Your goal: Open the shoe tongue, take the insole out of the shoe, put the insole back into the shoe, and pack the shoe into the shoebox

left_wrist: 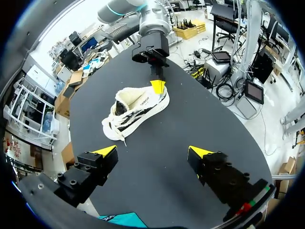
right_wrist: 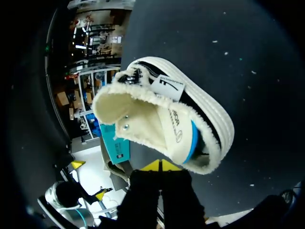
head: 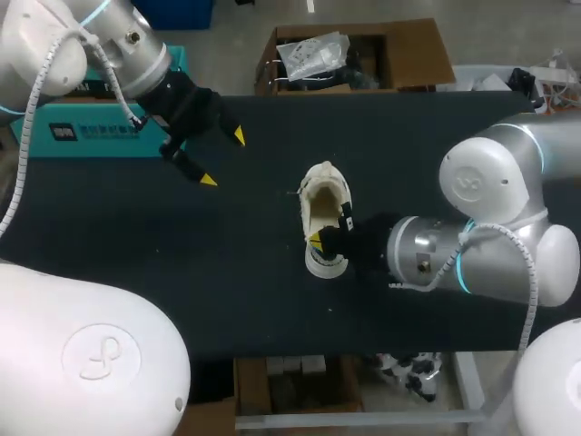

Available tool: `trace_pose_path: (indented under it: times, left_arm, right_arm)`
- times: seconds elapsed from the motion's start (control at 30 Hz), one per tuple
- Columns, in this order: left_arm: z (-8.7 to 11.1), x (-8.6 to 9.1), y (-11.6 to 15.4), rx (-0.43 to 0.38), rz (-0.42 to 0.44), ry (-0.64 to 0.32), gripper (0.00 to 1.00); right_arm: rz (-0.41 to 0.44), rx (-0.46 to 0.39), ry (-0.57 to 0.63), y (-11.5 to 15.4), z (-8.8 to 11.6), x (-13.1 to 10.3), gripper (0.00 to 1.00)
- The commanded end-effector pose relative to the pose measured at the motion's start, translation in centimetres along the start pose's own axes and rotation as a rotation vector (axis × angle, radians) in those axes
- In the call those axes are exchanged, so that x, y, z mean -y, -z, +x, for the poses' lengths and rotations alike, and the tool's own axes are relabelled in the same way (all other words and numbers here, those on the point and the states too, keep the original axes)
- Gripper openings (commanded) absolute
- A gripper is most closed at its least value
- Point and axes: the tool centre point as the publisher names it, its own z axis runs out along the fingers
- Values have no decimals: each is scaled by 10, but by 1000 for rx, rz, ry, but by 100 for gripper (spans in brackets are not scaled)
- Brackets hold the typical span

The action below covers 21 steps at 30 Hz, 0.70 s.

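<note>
Shoe (head: 325, 204) on the counter (head: 227, 263).
Right fingers (right_wrist: 152, 166) were closed together at its heel; left fingers (left_wrist: 106, 150) stood wide apart, empty, well off.

Cream shoe (head: 325, 195) at frame centre on black table (head: 182, 263). Right gripper (head: 317, 240) touching its lower end. Left gripper (head: 223, 158) upper left, fingers spread. Teal shoebox (head: 82, 136) at left edge.
</note>
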Motion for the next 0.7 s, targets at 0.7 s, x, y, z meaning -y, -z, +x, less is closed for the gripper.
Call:
trace_pose_path:
  times: [0.7]
  left_arm:
    - [3,1,0,6,-4,1,100]
  right_arm:
    - [-70,107,-55,-42,-33,-29,0]
